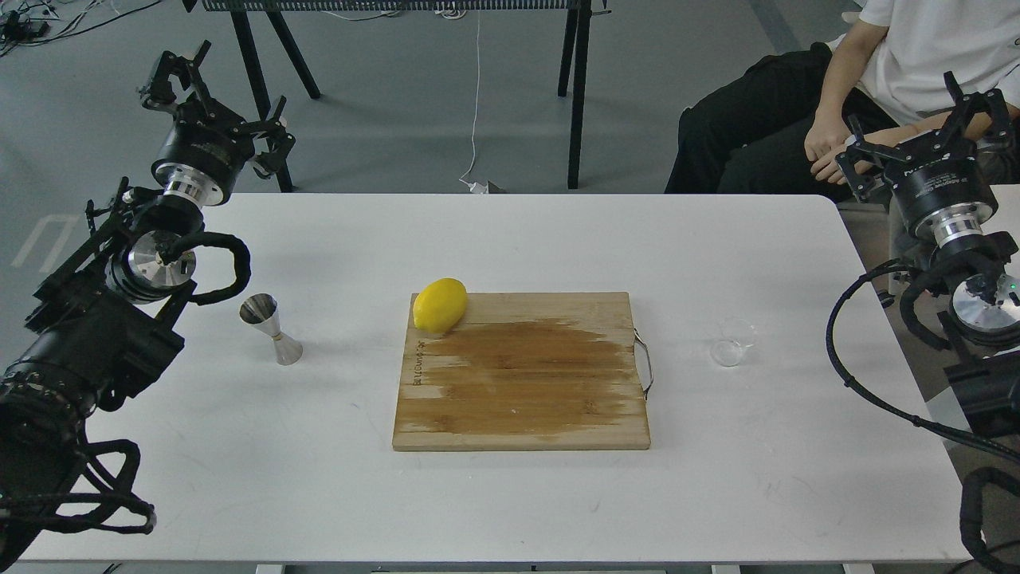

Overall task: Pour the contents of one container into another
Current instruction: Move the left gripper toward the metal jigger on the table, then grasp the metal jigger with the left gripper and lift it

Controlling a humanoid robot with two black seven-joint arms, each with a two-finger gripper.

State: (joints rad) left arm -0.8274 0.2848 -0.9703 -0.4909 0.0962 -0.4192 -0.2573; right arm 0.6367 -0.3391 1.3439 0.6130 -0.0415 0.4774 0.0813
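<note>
The small clear glass cup (733,344) stands upright on the white table (510,494), just right of the cutting board. Left of the board stands the shiny steel jigger (271,328), also upright. My left gripper (221,97) is raised beyond the table's back left corner, well behind the jigger. It is open, with nothing between its fingers. My right gripper (916,127) is held past the table's right edge, behind and to the right of the cup. It too is open and empty. Whether the cup holds any liquid is not visible.
A wooden cutting board (522,383) with a dark wet patch lies at the table's centre, a yellow lemon (440,305) on its back left corner. A seated person (837,96) is close behind my right gripper. Black stand legs (575,88) rise beyond the table.
</note>
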